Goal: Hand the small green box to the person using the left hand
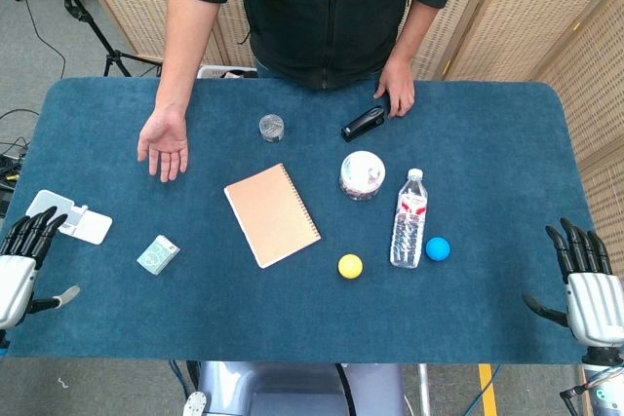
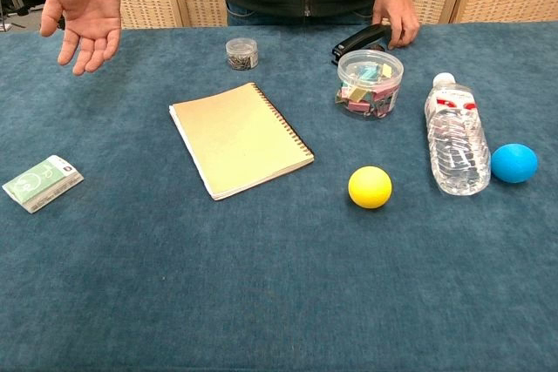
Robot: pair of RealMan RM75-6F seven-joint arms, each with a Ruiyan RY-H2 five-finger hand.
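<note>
At the near corners of a blue-covered table (image 1: 487, 143), the robot's left hand (image 1: 21, 265) and right hand (image 1: 585, 284) rest with fingers apart, holding nothing. Just right of the left hand lies a flat white hinged stand, and beyond that the small green box (image 1: 158, 254), flat on the cloth. Farther right sit a tan spiral notebook (image 1: 272, 214), a yellow ball (image 1: 350, 266), a water bottle (image 1: 410, 218) lying down and a blue ball (image 1: 438, 248), the last nearest the right hand. Across the table, the person's open palm (image 1: 164, 143) faces up above the green box; the person's other hand (image 1: 398, 91) touches a black stapler (image 1: 364, 124), near a small clear jar (image 1: 271, 128) and a round tub (image 1: 362, 174).
</note>
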